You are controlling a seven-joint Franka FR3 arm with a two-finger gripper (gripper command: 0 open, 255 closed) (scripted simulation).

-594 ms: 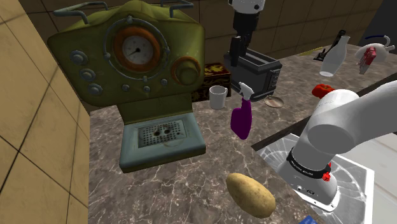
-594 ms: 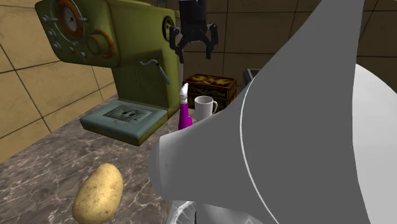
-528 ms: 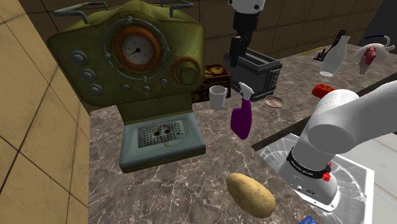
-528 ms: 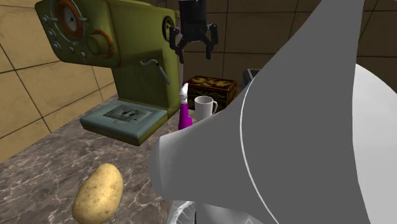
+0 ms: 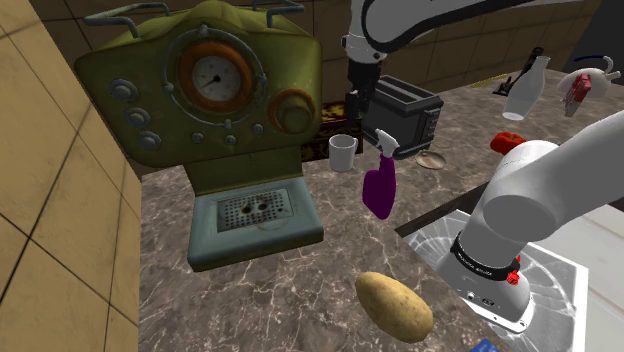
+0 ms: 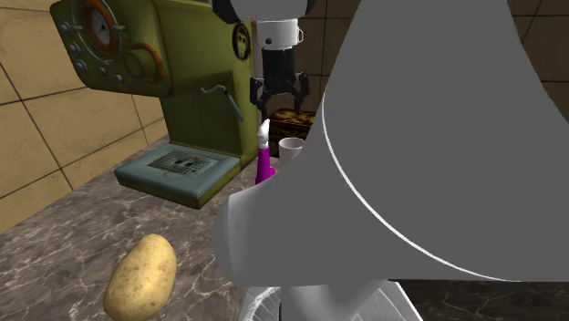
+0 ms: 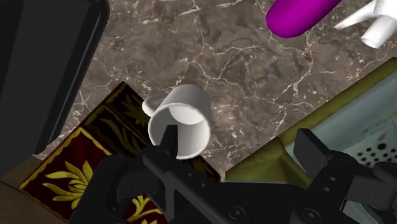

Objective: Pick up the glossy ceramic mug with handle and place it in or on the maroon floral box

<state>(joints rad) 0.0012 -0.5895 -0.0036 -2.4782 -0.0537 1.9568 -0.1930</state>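
A white mug with a handle [image 5: 343, 152] stands upright on the marble counter, just in front of the maroon box with yellow flowers [image 5: 334, 108]. My black gripper [image 5: 352, 104] hangs open a short way above the mug and holds nothing. In the second exterior view the gripper [image 6: 279, 97] spreads its fingers over the mug [image 6: 290, 148], with the box [image 6: 297, 117] behind. Seen from the wrist, the mug [image 7: 180, 124] lies below the gripper [image 7: 240, 144], under one fingertip [image 7: 168, 136] and beside the box [image 7: 76, 168]; its handle points toward the box.
A big green espresso machine [image 5: 215, 100] flanks the mug on the shoulder view's left, a dark toaster [image 5: 408, 108] on its right. A purple spray bottle [image 5: 378, 180] stands close in front of the mug. A potato [image 5: 393, 303] lies nearer the stand [image 5: 500, 270].
The gripper has come down and shifted toward the shoulder view's left, from above the toaster to just over the mug. Its fingers stay open. The mug has not moved.
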